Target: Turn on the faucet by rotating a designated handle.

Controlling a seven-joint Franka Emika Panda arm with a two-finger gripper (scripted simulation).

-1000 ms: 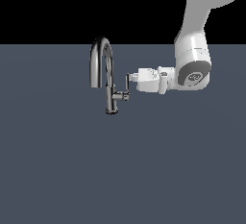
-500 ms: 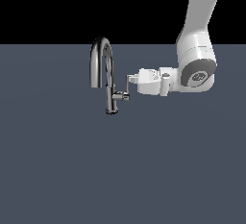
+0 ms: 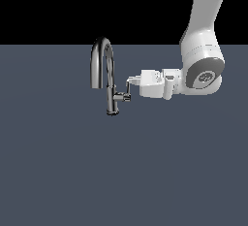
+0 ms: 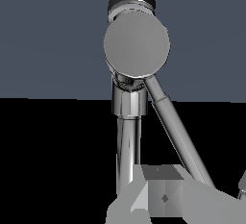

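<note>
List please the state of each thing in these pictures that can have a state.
faucet: upright on its base, no water seen at the spout.
handle: thin lever standing up from its side stub, hand's fingertip at its top.
hand: level, reaching toward the faucet; open or shut cannot be told.

Big, smooth white arm (image 3: 206,36) with a round grey cap (image 3: 205,76) and a blocky white gripper (image 3: 131,80) with small fingers.
</note>
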